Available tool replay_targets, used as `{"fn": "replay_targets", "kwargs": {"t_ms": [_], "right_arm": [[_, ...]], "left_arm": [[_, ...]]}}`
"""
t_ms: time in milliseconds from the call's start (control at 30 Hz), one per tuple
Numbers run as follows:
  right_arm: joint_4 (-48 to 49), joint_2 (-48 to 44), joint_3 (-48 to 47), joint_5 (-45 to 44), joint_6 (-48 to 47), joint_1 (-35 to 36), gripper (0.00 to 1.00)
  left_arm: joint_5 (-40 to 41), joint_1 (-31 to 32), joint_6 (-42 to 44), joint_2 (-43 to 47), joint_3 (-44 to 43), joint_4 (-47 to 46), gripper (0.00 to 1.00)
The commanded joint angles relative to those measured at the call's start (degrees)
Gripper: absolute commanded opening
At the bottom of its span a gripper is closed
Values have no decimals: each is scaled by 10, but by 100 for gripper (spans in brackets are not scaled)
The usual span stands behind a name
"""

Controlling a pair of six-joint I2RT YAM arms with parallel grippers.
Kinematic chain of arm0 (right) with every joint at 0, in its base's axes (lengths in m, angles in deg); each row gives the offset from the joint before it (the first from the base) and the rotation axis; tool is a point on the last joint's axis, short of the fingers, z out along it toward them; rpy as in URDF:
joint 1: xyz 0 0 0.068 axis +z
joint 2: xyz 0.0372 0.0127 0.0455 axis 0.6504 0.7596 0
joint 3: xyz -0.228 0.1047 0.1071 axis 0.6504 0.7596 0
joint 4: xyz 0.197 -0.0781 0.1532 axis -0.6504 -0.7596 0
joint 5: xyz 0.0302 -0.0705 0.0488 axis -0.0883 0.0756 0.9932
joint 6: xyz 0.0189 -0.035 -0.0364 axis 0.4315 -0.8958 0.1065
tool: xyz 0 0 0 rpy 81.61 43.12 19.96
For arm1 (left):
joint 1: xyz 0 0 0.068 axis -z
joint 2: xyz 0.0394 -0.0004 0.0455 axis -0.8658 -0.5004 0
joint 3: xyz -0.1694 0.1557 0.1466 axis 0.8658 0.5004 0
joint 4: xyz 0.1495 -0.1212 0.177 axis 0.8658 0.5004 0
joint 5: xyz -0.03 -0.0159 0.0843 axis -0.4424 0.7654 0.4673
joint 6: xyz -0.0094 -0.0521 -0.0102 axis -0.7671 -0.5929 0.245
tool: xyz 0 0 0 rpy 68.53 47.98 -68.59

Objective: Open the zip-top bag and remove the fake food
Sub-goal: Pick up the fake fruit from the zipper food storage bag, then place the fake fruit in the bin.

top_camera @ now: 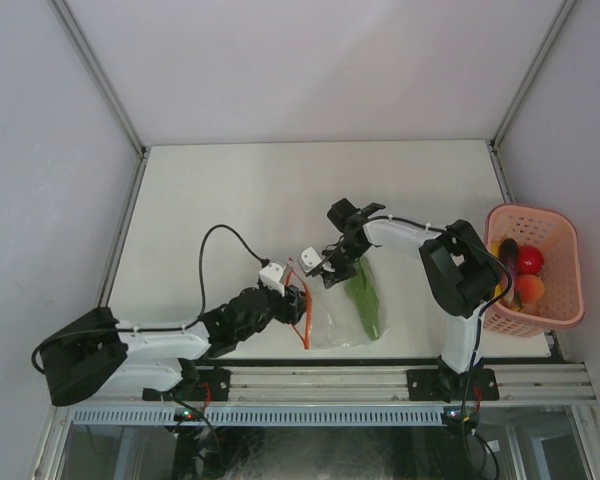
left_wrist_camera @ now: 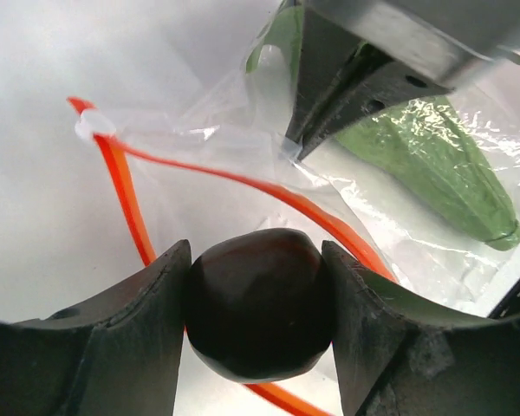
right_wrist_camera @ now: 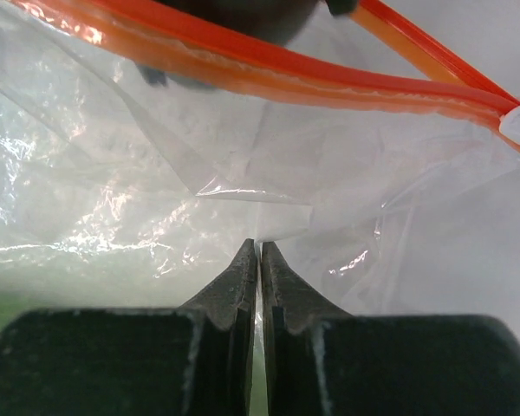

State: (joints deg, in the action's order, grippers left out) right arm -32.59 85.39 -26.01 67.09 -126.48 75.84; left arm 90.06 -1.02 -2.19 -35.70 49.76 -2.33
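the zip-top bag (top_camera: 340, 318) lies on the white counter (top_camera: 280, 190) just ahead of the arm bases, its orange zip strip (left_wrist_camera: 243, 180) parted. at that mouth our left tool (left_wrist_camera: 256, 253) is clamped on the dark purple piece (left_wrist_camera: 260, 312), while our right tool (right_wrist_camera: 258, 251) is pinched tight on the clear film beside the long green piece (left_wrist_camera: 433, 165) inside. we judge this the removal step: next, draw the purple piece out between the strips without dragging the bag. a pink basket (top_camera: 536, 211) sits at the counter's right edge, plain white walls (top_camera: 320, 60) around.
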Motion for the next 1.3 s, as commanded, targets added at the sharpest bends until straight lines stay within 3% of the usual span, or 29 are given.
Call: {"fn": "replay_targets", "kwargs": {"t_ms": [0,300,433,600,800,900,1133,1267], "right_arm": [[30,-5,-15,-13,37,-9,3],[39,-19,-13,-2,52,-20,5],[36,-57,-9,39,59,-28,24],[42,-118,6,93,74,-44,44],[64,-190,23,172,120,-81,58],[108,-235,44,224,190,-95,66],[321,-315,122,277,426,-94,79],[419,-338,155,274,526,-82,81]], "left_arm": [[1,3,-22,68,18,74,35],[17,-12,-83,205,13,236,27],[-19,-63,-136,283,1,306,24],[-93,-135,-197,368,-7,325,22],[-180,-180,-281,386,-8,238,22],[-217,-188,-333,361,-3,154,22],[-250,-193,-522,248,-5,-38,19],[-249,-189,-614,196,-30,-50,16]]}}
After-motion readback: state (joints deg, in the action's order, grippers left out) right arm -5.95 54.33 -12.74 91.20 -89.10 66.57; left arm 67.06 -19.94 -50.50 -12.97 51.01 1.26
